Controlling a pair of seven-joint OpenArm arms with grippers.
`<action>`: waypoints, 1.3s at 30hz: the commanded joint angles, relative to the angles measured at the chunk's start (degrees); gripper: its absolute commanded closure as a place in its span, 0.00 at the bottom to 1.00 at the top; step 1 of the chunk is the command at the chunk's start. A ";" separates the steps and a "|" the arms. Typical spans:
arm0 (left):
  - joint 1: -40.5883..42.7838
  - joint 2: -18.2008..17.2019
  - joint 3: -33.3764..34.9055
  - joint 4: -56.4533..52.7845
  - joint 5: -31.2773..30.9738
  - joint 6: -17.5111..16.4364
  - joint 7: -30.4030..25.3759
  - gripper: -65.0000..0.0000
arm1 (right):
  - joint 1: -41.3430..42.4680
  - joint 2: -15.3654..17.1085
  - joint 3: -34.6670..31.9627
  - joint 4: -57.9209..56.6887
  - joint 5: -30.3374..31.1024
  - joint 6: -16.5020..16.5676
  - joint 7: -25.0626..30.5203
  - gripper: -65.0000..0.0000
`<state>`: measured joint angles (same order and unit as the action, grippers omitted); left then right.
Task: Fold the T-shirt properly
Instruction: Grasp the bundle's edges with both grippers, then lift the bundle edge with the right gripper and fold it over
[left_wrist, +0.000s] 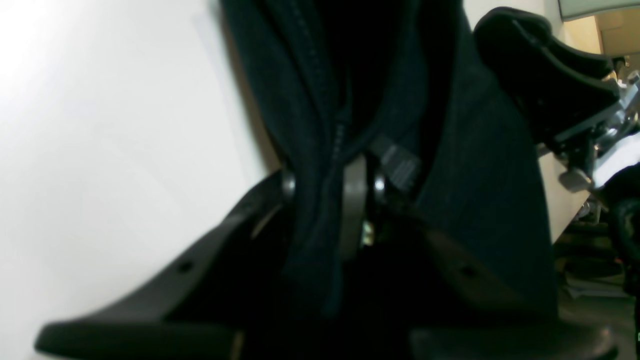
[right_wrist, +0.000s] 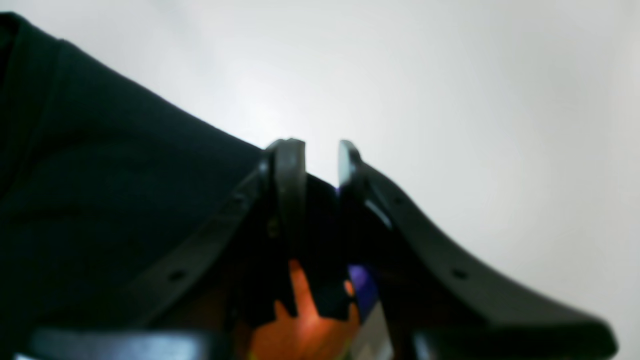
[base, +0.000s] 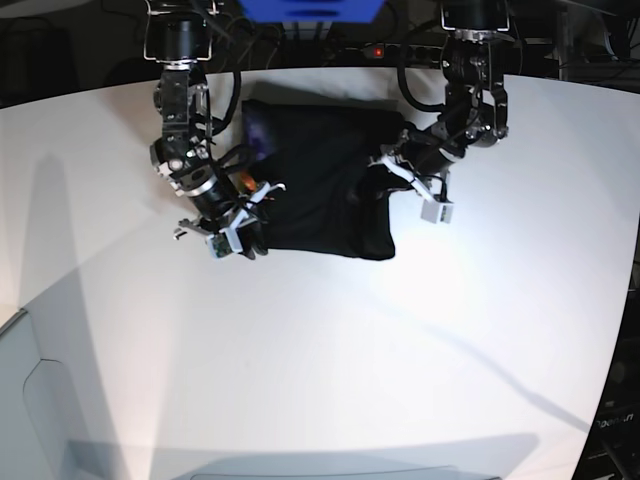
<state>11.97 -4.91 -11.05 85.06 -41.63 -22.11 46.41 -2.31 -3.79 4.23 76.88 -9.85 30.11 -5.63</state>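
The black T-shirt (base: 320, 190) lies bunched on the white table (base: 400, 350) at the back centre, between both arms. My left gripper (left_wrist: 320, 185) is shut on a hanging fold of the T-shirt (left_wrist: 480, 190), next to a small grey-white tag (left_wrist: 400, 165); in the base view it (base: 388, 168) sits at the shirt's right edge. My right gripper (right_wrist: 317, 160) is part open over the T-shirt's edge, with the orange print (right_wrist: 300, 330) and purple print (right_wrist: 362, 285) between its fingers; in the base view it (base: 245, 235) is at the shirt's front left corner.
The other arm's black body (left_wrist: 540, 75) shows at the upper right of the left wrist view. A blue box (base: 310, 8) and a power strip with a red light (base: 375, 50) sit behind the table's curved back edge. White tabletop spreads in front.
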 joint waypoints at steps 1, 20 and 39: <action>-0.05 -0.32 -0.16 -0.27 1.93 0.88 0.93 1.00 | 0.33 0.14 0.21 0.35 -1.01 -0.09 -0.39 0.85; -1.99 -0.32 0.02 -1.14 1.93 0.88 1.02 1.00 | -15.67 -4.78 -7.09 25.14 -0.92 -0.17 -0.22 0.85; -8.67 -4.54 1.95 -3.52 3.25 0.88 1.54 1.00 | -20.16 -4.16 -0.14 27.25 4.35 -0.44 9.63 0.84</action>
<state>4.08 -9.23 -9.17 80.90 -39.81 -22.04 47.75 -22.70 -7.84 4.40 103.20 -6.24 29.89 2.24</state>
